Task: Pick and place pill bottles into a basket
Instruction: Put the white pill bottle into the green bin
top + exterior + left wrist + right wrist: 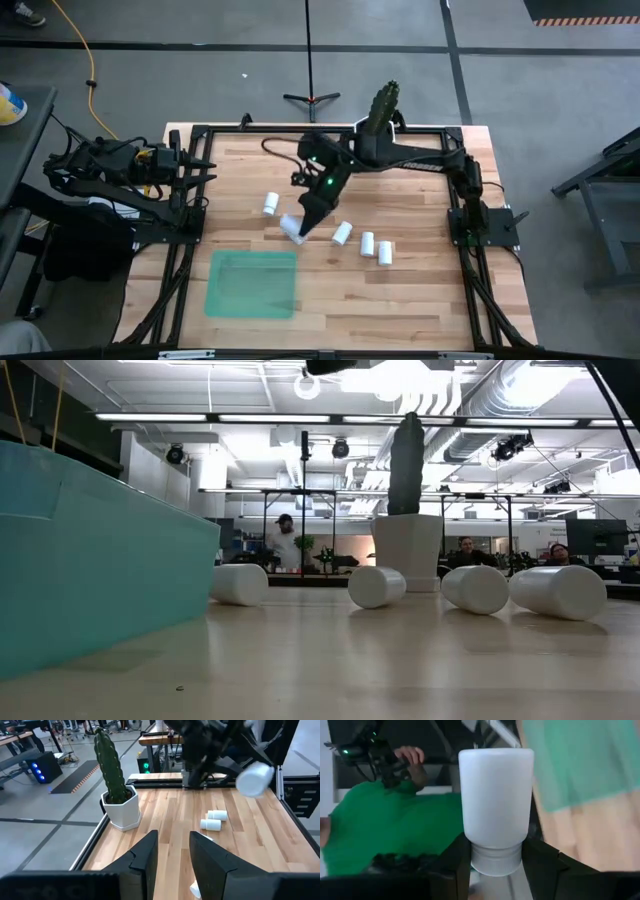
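Observation:
My right gripper [303, 220] is over the middle of the table, shut on a white pill bottle [293, 228], which also shows in the air in the left wrist view [255, 779]. Several more white bottles lie on their sides on the table: one to the far left of it [270, 204] and three to its right [367, 243]. The green tray [252, 283] lies flat on the table, nearer the front edge than the gripper. My left gripper [172, 855] is open and empty, parked at the table's left edge [190, 175]. My right gripper pinches the bottle's cap end [495, 861] between its two fingers. The white body [495, 795] sticks out past the fingertips, along the fingers. The fingers slant down toward the table's near left. The bottle is lifted clear of the table.
A white hexagonal pot with a cactus [383, 110] stands at the table's far edge. A dark metal frame [200, 130] runs around the tabletop. A person in a green shirt [385, 830] shows beyond the table in the right wrist view.

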You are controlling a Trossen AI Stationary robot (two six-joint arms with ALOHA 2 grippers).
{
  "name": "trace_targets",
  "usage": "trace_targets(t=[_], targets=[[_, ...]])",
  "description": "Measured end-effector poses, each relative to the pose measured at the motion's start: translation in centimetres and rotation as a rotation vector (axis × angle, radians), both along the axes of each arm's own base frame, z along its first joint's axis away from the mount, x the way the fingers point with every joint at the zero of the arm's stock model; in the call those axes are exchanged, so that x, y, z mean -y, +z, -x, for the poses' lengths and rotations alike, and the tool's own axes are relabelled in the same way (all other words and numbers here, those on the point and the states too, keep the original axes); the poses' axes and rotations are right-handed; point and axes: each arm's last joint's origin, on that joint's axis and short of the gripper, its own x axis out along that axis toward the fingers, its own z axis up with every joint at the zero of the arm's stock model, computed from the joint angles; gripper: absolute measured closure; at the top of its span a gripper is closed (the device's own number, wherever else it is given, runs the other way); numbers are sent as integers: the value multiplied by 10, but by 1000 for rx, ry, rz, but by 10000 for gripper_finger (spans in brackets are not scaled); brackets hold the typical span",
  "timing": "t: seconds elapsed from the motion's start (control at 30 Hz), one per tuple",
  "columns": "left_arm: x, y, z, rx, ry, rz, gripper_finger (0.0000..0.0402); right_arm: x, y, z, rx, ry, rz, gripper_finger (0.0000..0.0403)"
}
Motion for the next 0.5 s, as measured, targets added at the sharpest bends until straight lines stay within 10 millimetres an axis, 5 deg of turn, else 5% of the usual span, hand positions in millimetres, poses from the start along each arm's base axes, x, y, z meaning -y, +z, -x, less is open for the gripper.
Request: trace_targets(t=[0.27,0.5], targets=[[0,0,0,1,0,2,254,-25,-37,7,-223,142,-134,268],[0,0,0,1,1,2,254,-48,-38,11,-282,211,-170,268]])
